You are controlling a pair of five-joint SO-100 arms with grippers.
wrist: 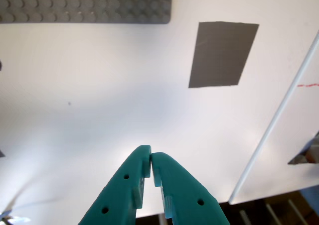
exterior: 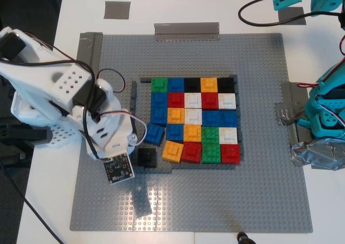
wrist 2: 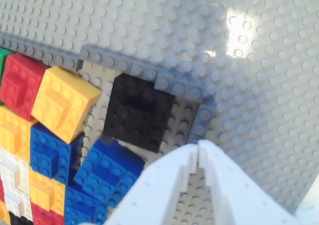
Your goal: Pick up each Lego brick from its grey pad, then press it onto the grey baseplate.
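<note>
My second hand (wrist 2: 199,153), fingers together, hovers beside the black Lego brick (wrist 2: 137,113) at the frame's corner nearest the desk's near edge: light, rigid, slick; grip opposite side walls.

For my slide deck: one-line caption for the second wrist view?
White pincer shut above the grey baseplate, beside a black brick and a tilted blue brick.

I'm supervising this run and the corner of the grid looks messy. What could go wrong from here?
The blue brick near my second gripper sits crooked at the frame's corner, so pressing down may jam it askew rather than seat it. The tilted orange brick beside it could get knocked further. My second gripper's jaws are shut, holding nothing.
</note>
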